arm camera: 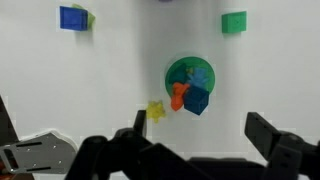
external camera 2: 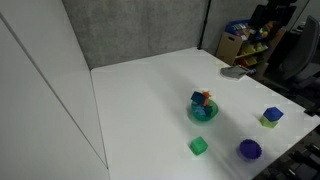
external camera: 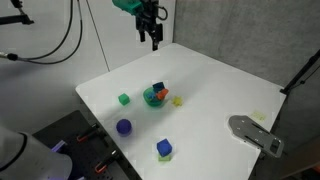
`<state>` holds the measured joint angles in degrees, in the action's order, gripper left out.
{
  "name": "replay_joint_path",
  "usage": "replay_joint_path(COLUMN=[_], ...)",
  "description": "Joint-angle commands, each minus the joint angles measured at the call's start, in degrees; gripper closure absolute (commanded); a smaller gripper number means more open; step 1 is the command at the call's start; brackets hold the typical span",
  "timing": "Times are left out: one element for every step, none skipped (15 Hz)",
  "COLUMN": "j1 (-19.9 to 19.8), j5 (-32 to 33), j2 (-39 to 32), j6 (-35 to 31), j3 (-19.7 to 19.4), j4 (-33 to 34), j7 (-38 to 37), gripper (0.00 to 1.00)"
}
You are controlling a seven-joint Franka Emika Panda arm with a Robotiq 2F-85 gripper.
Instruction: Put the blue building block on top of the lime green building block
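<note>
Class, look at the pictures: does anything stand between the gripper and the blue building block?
The teal bowl lies roughly between the gripper and the blue building block, but the gripper hangs high above it, so passing over seems feasible. Nothing separates that block from the lime green building block right beneath it.

Teal bowl (external camera: 148, 98), purple ball (external camera: 124, 126) — green cube (external camera: 123, 99).

The three views are showing no text, label, brand, number or sign that is clear enough to be read on any surface.
</note>
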<state>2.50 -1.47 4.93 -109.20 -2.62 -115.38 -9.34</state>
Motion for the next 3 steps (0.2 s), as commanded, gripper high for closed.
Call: replay_joint_path(j1=[-1.13, -1.16, -1.19], j5=[-0.1, -0.1, -0.09], j2=[-0.22, -0.33, -0.37], j6=[1.61, 2.04, 2.01], j3=[1.04, 1.07, 1.12], j4=[0.85, 1.16, 1.09], j7=[0.01, 0.0, 0.0], gripper=[0.0, 0.0, 0.0])
